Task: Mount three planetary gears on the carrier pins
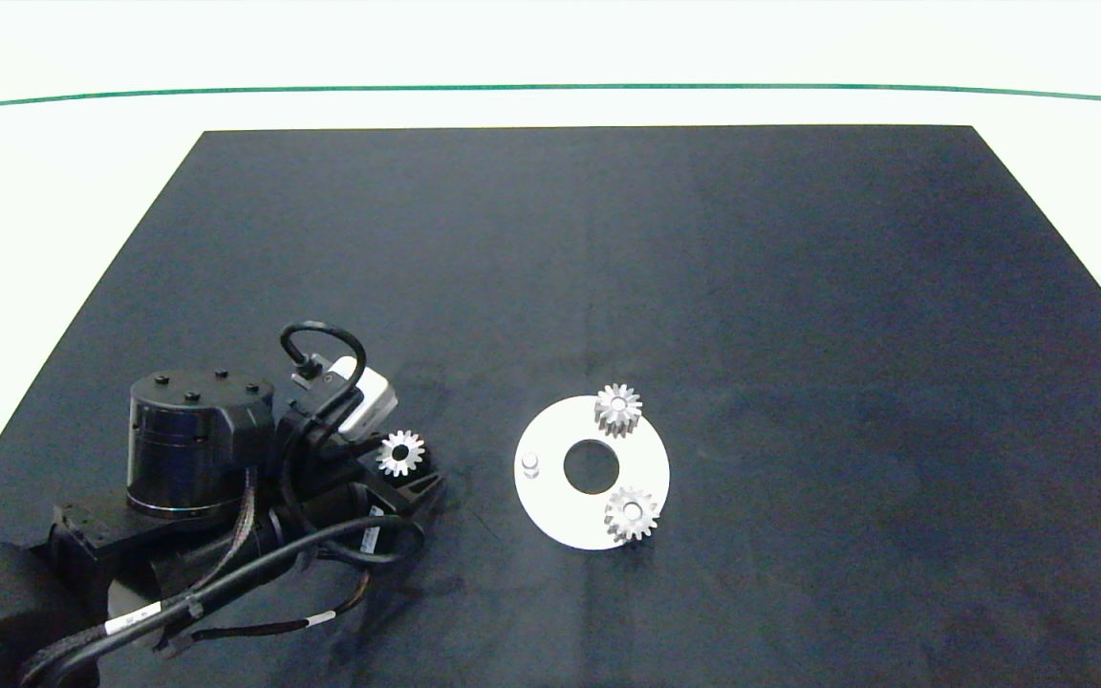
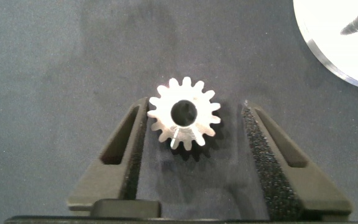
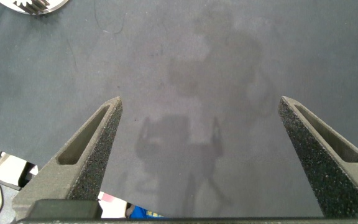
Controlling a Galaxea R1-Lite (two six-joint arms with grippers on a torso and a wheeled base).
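Left gripper [image 2: 191, 112] spread around a loose planetary gear [image 1: 400, 452] flat on the black mat [image 1: 799, 287], then white disc [image 1: 550, 506] with two gears [image 1: 617, 409] seated, one carrier pin [image 1: 530, 463] bare; right gripper [image 3: 199, 106] spread over bare mat.

My head camera looked down on the whole desk [image 1: 799, 287], while my left wrist camera hung close above the loose gear [image 2: 184, 113] and white disc [image 2: 334, 43] it also showed.
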